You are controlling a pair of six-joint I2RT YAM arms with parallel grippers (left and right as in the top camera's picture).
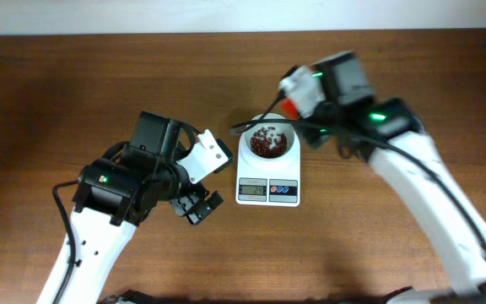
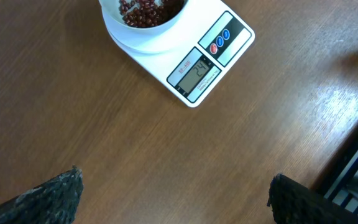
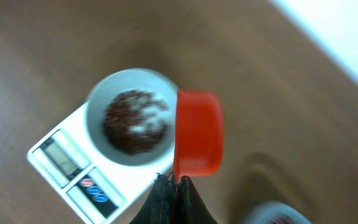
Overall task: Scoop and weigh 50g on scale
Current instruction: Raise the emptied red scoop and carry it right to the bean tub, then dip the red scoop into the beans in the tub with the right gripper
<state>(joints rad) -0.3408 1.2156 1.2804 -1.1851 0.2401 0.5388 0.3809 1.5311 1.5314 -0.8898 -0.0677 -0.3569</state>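
We hold the right jaws clamped on a small red plastic scoop (image 3: pixel 197 134), right beside the rim of the bean-filled white round bowl (image 3: pixel 94 115) on the white digital scale (image 1: pixel 267 191) mid-counter, likely for topping up, while the left jaws hang wide open, clear.

Bright, even light. Glare streaks the brown wooden table (image 2: pixel 337 99) ahead of the left gripper (image 2: pixel 174 179). Right wrist view is blurred.
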